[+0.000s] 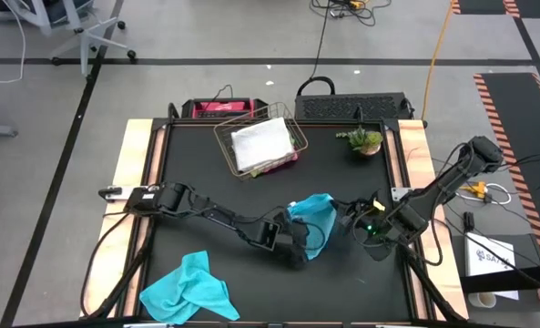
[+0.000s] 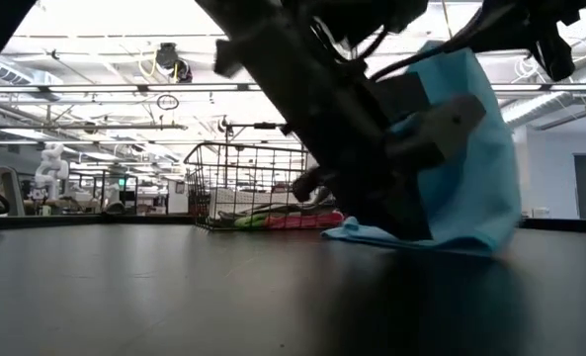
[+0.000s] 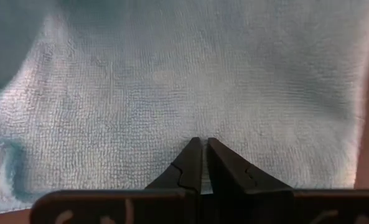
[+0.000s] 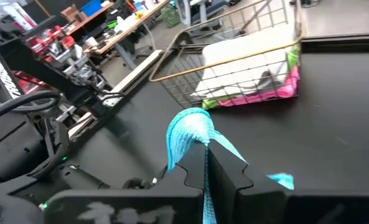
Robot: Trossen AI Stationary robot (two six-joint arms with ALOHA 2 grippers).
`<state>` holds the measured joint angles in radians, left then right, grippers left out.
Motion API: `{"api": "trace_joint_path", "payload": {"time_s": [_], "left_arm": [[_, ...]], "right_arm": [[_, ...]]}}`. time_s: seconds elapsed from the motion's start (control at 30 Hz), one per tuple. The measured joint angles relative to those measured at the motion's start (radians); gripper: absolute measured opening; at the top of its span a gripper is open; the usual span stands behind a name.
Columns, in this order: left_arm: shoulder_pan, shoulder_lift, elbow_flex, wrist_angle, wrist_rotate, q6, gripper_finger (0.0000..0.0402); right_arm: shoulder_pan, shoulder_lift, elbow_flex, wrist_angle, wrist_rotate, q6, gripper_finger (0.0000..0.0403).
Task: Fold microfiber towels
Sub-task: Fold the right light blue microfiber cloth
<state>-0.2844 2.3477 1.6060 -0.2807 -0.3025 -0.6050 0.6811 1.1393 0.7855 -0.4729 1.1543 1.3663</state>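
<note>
Your left hand (image 3: 201, 152) reaches in low from the left, fingers pressed nearly together. Your right hand (image 4: 204, 163) meets it mid-table from the right, arm bent, fingers clamped tight.

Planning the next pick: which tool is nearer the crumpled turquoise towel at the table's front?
Left. The left tool is closer to that towel; the right tool sits farther off.

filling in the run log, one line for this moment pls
stage: towel lifted | left claw: shut but empty, against turquoise towel | right claw: shut on same towel | second turquoise towel: crumpled, table front | basket: holds other towels
</note>
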Motion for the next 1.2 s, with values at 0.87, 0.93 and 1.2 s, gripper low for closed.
{"api": "trace_joint_path", "payload": {"time_s": [0.87, 0.93, 1.2], "left_arm": [[-0.129, -0.043, 0.001, -0.215, 0.039, -0.184, 0.0030], [-0.130, -0.043, 0.001, -0.215, 0.039, -0.184, 0.0030], [-0.130, -0.043, 0.001, -0.214, 0.038, -0.191, 0.0030]], "right_arm": [[0.128, 0.051, 0.000, -0.368, -1.065, 0.439, 0.0000], [0.151, 0.051, 0.000, -0.456, -1.098, 0.494, 0.0000], [0.166, 0.051, 0.000, -0.457, -0.991, 0.505, 0.0010]]}}
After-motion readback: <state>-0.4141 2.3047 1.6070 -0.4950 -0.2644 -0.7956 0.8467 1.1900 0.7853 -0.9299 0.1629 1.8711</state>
